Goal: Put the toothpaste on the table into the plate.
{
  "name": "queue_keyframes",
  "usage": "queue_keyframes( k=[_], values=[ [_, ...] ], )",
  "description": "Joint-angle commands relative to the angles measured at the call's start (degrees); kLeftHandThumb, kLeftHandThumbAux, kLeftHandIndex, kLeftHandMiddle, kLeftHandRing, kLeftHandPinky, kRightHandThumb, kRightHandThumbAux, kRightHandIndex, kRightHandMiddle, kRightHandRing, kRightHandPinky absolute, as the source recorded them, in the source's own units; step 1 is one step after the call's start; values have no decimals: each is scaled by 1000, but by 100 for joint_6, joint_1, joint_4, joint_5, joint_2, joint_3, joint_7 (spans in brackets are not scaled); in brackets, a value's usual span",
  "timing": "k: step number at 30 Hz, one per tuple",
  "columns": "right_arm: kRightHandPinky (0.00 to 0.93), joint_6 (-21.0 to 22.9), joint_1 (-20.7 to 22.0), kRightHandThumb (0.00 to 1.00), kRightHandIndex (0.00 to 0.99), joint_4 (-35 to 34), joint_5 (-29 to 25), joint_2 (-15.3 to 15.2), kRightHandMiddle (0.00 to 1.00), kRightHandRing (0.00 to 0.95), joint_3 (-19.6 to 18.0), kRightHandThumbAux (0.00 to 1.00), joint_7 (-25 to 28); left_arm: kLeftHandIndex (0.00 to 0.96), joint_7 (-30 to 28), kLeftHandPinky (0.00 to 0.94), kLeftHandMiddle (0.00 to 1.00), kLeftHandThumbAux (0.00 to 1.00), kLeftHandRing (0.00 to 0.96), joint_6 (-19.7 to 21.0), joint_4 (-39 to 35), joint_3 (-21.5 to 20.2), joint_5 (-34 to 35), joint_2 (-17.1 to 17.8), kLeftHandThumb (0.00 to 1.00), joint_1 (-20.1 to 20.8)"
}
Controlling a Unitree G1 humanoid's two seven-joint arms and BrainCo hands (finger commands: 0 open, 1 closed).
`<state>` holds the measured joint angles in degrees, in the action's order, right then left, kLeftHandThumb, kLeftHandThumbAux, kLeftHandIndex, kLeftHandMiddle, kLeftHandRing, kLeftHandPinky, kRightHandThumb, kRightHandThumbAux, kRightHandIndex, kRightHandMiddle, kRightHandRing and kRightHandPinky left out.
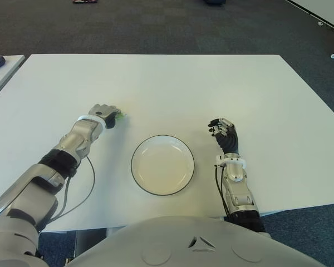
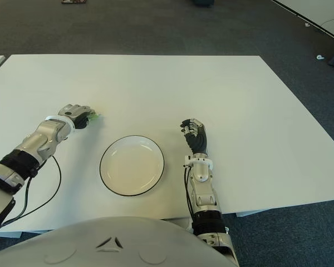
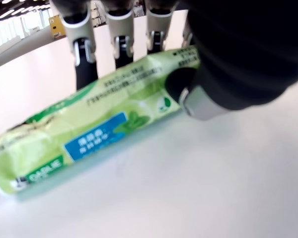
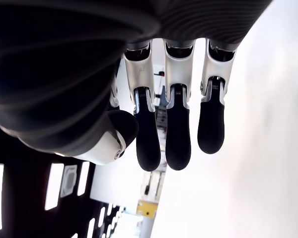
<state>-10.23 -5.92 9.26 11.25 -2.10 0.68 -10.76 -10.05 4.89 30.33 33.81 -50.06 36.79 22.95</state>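
The toothpaste [image 3: 89,139] is a light green pack with a blue label, lying on the white table [image 1: 183,89] to the left of the plate. Only its green end [image 1: 121,116] peeks out past my left hand [image 1: 104,114] in the eye views. In the left wrist view, that hand's fingers [image 3: 84,54] curl behind the pack and the thumb [image 3: 181,84] presses on its near side, so the hand is shut on it. The white plate [image 1: 134,167] with a dark rim sits at the front centre and holds nothing. My right hand [image 1: 224,133] shows to the right of the plate, fingers [image 4: 179,139] relaxed and holding nothing.
A cable [image 1: 89,183] loops from my left forearm over the table's front left part. A second table's corner [image 1: 0,64] with a dark object shows at the far left. Dark carpet [image 1: 172,25] surrounds the table.
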Motion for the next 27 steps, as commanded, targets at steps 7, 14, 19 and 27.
queue_keyframes(
  k=[7,14,19,27],
  values=[
    [526,97,59,707,427,18,15,-3,489,499,-20,731,-41,435,154,719,751,714,737,-58,66,7,-22,-73,706,-354],
    [533,90,72,706,427,41,6,-7,489,503,-20,732,-42,435,511,724,758,714,745,-214,-136,-328,233,-83,707,-471],
    [532,71,91,705,426,76,-18,-4,488,503,-25,732,-35,435,557,732,768,714,755,-391,-386,-647,545,-73,709,-543],
    [546,-5,127,706,426,148,-47,-10,490,508,-23,732,-17,435,430,733,778,713,764,-813,-765,-1219,1306,-99,711,-558]
  ],
)
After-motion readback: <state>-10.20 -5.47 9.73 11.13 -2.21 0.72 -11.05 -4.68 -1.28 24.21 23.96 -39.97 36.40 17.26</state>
